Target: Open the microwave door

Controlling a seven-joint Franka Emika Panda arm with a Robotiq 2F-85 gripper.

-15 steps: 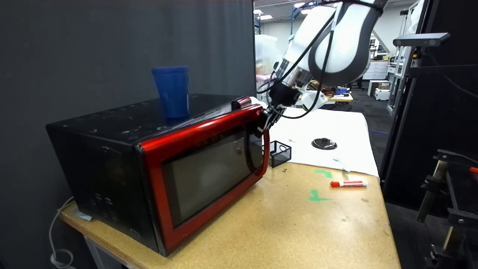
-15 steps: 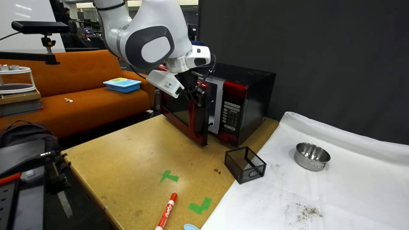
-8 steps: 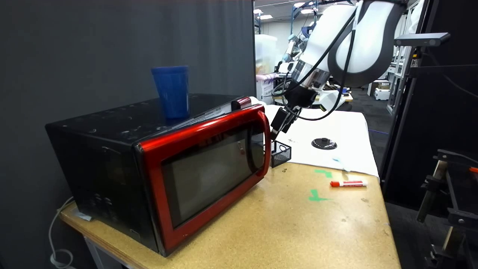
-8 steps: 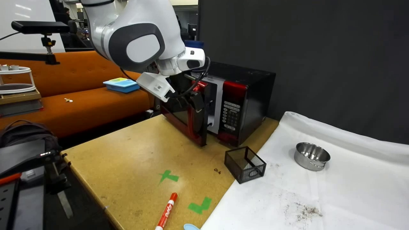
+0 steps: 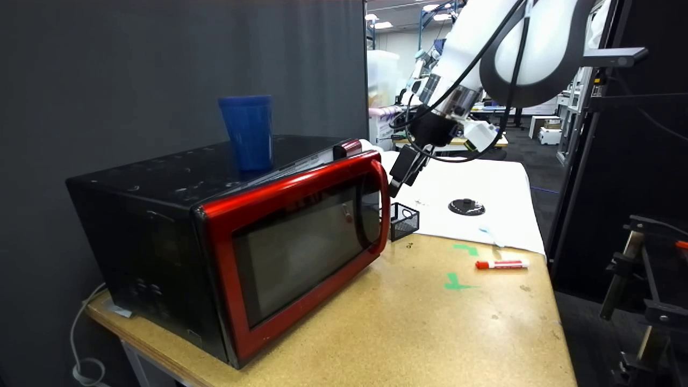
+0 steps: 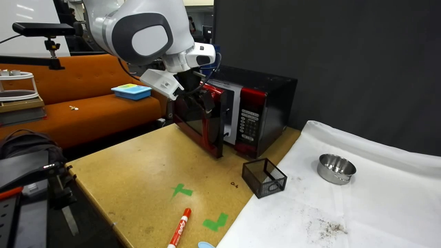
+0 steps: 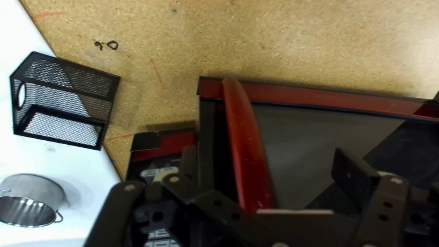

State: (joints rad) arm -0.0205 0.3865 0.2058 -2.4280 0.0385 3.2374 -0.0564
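Farther from microwave door (image 5: 301, 252), tool (image 7: 264, 157)

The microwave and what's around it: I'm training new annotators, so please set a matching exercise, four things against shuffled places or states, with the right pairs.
Things:
1) microwave door
2) blue cup
3) metal pot
4) red-capped marker

Places or states:
A) directly on the wooden tabletop
B) on the white cloth
C) partly open
D) on top of the microwave

Right pairs: 1-C, 2-D, 3-B, 4-A.
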